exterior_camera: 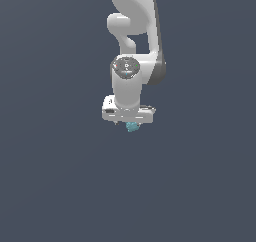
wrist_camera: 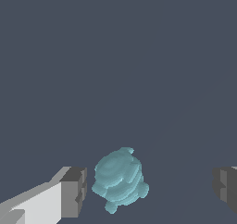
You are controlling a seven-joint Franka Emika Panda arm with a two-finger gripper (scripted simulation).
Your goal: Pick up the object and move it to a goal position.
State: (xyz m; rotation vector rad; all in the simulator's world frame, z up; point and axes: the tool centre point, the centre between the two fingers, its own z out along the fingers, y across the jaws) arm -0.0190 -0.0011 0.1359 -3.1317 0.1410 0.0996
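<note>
We see the white arm reaching down through the middle of the exterior view, its wrist turned so that the gripper points at the plain dark grey floor. The object, a small teal blob with a lumpy, ridged surface, peeks out just beneath the gripper's broad white body, and only its top edge is hidden by that body in this view. It is far smaller than the gripper.

In the wrist view we get a clearer look. The fingers stand spread wide, one grey pad on each side of the picture, and the object lies in the gap between them. It sits much closer to the pad with the white finger body behind it, just beside it with a thin strip of floor showing between, and it is well apart from the other pad. Neither pad touches it, so we count nothing as pinched. The object appears to rest on the floor, though we cannot tell how high the fingertips are above that surface.
</note>
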